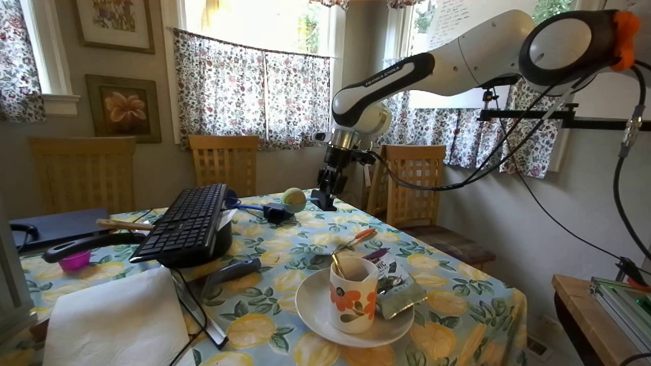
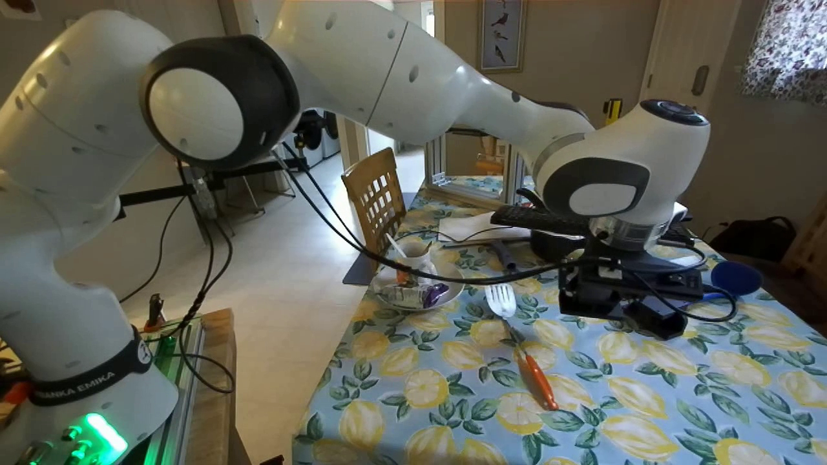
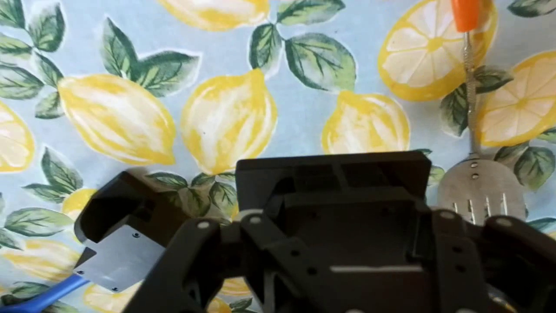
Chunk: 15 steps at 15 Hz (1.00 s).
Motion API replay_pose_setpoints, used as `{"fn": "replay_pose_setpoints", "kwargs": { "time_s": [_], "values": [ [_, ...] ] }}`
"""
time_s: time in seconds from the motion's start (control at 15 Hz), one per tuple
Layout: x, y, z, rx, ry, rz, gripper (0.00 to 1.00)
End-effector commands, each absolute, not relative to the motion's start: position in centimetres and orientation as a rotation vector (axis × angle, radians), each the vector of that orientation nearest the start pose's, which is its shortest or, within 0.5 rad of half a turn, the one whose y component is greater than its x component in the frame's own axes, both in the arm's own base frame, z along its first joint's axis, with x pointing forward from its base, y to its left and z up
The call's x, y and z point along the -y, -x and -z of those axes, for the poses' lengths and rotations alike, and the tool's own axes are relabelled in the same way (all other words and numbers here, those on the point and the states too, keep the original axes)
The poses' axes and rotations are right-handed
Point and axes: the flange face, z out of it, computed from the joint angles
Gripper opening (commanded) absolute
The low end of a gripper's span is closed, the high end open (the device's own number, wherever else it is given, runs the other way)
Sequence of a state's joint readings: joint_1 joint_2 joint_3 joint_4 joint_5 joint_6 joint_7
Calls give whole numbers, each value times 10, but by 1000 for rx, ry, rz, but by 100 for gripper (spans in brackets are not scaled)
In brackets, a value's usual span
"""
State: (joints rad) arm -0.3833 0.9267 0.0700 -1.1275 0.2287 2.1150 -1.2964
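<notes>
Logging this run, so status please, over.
Pincer above tablecloth, seemingly closed on black block. Blue-handled utensil and orange-handled fork on either side in wrist view; might obstruct sideways moves.

both ext. views share table, from opp. sides; wrist vw close, facing down.

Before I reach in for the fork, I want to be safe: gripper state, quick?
Gripper: looks closed, holding a black block.
</notes>
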Motion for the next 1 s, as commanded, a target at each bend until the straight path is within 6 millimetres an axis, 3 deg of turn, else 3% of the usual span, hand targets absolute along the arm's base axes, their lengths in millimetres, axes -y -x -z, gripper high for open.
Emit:
{"fn": "replay_pose_setpoints", "kwargs": {
  "time_s": [0.0,0.27,0.4,0.47,0.73,0.8,0.93],
  "values": [
    [253,-747,-245,1199,2824,306,34],
    [271,-745,-233,1201,2818,296,34],
    [269,-747,-227,1222,2812,293,34],
    [267,-740,-229,1197,2807,293,59],
    [267,-743,-223,1201,2807,296,59],
    [264,-744,-222,1236,2813,293,34],
    [271,-742,-216,1317,2828,229,34]
  ]
}}
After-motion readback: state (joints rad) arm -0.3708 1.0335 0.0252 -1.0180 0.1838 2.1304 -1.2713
